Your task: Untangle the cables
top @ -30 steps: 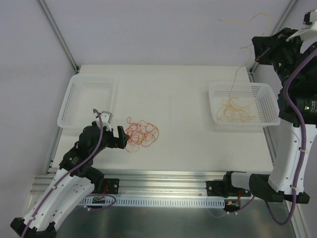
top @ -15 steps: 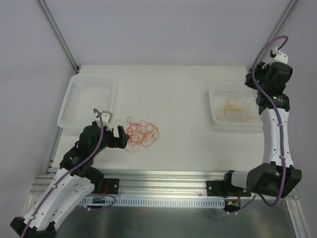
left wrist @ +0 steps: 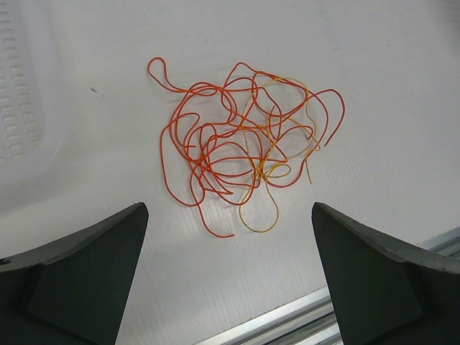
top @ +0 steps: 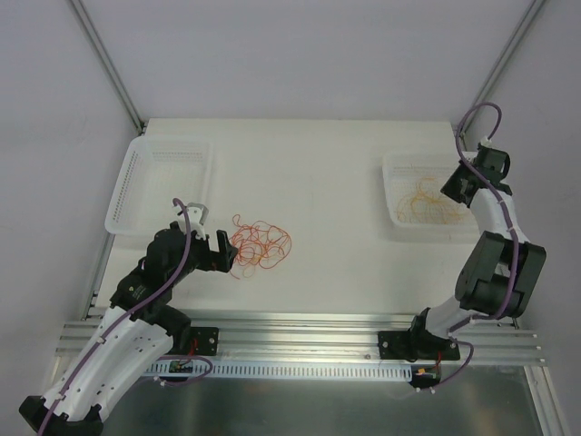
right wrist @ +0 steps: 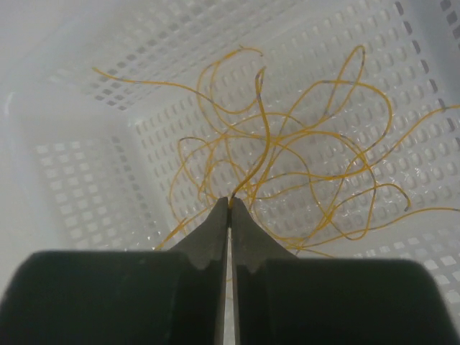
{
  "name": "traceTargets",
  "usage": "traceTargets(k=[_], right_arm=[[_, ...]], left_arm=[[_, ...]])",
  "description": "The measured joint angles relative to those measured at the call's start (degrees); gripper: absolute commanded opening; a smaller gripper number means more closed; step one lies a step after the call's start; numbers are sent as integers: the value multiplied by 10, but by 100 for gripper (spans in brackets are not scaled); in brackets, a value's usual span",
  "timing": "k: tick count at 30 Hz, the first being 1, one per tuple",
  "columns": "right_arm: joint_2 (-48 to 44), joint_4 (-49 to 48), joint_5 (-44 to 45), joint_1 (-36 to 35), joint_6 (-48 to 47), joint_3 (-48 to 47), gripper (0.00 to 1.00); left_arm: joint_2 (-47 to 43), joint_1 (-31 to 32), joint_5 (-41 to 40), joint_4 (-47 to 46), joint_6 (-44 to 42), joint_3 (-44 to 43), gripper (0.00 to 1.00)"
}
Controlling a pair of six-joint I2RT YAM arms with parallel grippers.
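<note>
A tangle of thin red-orange cables (top: 260, 245) with a few yellow-orange strands lies on the white table; the left wrist view shows it (left wrist: 241, 147) just ahead of the fingers. My left gripper (top: 223, 253) is open and empty at the tangle's left edge. Several yellow-orange cables (top: 431, 204) lie in the right white basket (top: 399, 163). My right gripper (top: 460, 188) hangs low over that basket. In the right wrist view its jaws (right wrist: 230, 205) are shut on one yellow-orange cable (right wrist: 262, 154) that rises from the tips.
An empty white basket (top: 136, 182) stands at the back left, behind the left arm. An aluminium rail (top: 300, 327) runs along the table's near edge. Grey walls and slanted frame posts close the back and sides.
My right arm has come down from high at the back right into the right basket, bringing the long yellow-orange cable down with it. The left arm and the red tangle have not moved.
</note>
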State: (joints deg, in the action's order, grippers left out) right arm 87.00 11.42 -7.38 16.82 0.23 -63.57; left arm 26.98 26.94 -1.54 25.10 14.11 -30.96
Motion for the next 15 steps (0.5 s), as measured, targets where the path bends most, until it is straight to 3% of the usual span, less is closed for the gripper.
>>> traceTargets(k=[2, 3, 9, 12, 15], right_arm=[[36, 27, 2, 9, 8, -21, 25], [51, 42, 2, 12, 10, -35, 39], [84, 108, 9, 17, 23, -104, 77], [58, 136, 11, 10, 22, -120, 85], [21, 169, 13, -15, 18, -141, 86]], left_arm=[[0, 0, 0, 0, 0, 0, 99], [0, 0, 0, 0, 0, 0, 99], [1, 0, 0, -1, 0, 0, 99], [4, 0, 0, -4, 0, 0, 99], [11, 0, 0, -4, 0, 0, 99]])
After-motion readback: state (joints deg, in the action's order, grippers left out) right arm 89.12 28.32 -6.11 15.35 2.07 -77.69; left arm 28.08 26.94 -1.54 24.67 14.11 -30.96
